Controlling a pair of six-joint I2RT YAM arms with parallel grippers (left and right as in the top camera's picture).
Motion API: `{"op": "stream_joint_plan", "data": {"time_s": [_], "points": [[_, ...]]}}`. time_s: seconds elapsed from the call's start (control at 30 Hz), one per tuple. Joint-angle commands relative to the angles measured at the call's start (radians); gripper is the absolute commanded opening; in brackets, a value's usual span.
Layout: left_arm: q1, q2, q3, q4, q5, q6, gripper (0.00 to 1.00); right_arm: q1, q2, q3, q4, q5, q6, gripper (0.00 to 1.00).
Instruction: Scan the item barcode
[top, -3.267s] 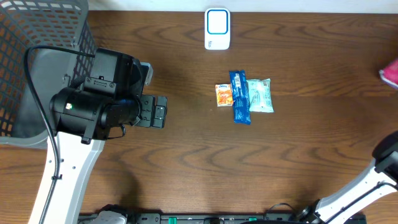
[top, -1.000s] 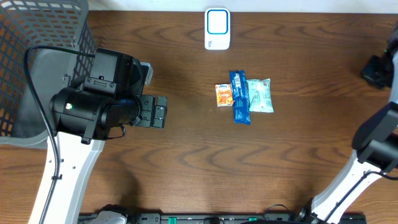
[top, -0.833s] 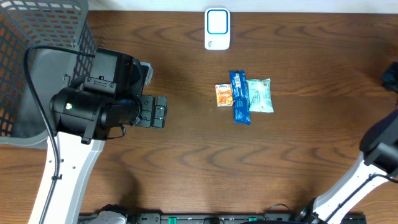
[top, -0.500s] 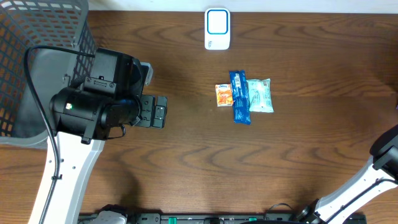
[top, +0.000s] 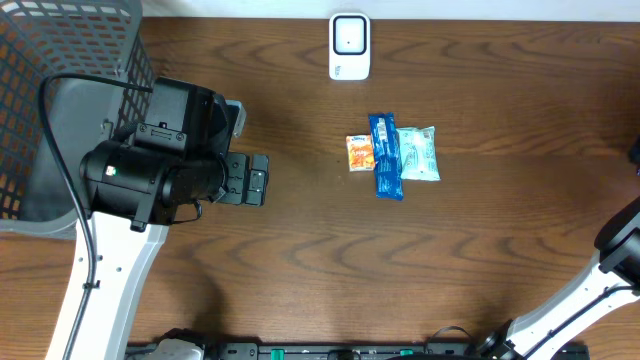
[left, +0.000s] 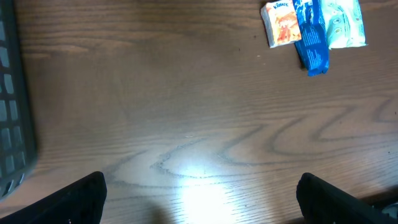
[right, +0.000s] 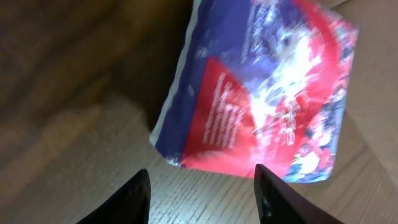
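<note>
A red and blue packet (right: 267, 93) lies blurred on the table in the right wrist view. My right gripper (right: 204, 199) stands open just short of it, with only bare wood between the fingers. In the overhead view this gripper is off the right edge. The white scanner (top: 350, 45) sits at the table's far edge. Below it lie an orange packet (top: 360, 153), a blue packet (top: 385, 155) and a mint green packet (top: 419, 152), side by side. My left gripper (left: 199, 208) is wide open over bare table, well left of them.
A grey mesh basket (top: 60, 90) stands at the far left behind the left arm (top: 160, 170); its wall (left: 9, 124) shows in the left wrist view. The right arm's link (top: 610, 270) crosses the bottom right corner.
My right gripper has swung out past the overhead view's right edge and opened. The scanner's screen has gone from blue to pale. The left arm has not moved.
</note>
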Motion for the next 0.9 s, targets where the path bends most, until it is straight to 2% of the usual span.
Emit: {"op": "stream_joint_plan", "data": {"time_s": [0.0,0.3,0.6,0.87], "points": [[0.005,0.003,0.009,-0.003,-0.013,-0.001,0.98,-0.006,-0.014,-0.079,0.066,0.017,-0.091,0.50],[0.005,0.003,0.009,-0.003,-0.013,-0.001,0.98,-0.002,-0.014,-0.142,0.173,0.035,-0.096,0.43],[0.005,0.003,0.009,-0.003,-0.013,-0.001,0.98,0.020,-0.014,-0.142,0.290,0.193,-0.224,0.45],[0.005,0.003,0.009,-0.003,-0.013,-0.001,0.98,0.010,-0.009,-0.142,0.315,0.126,-0.221,0.46]]}}
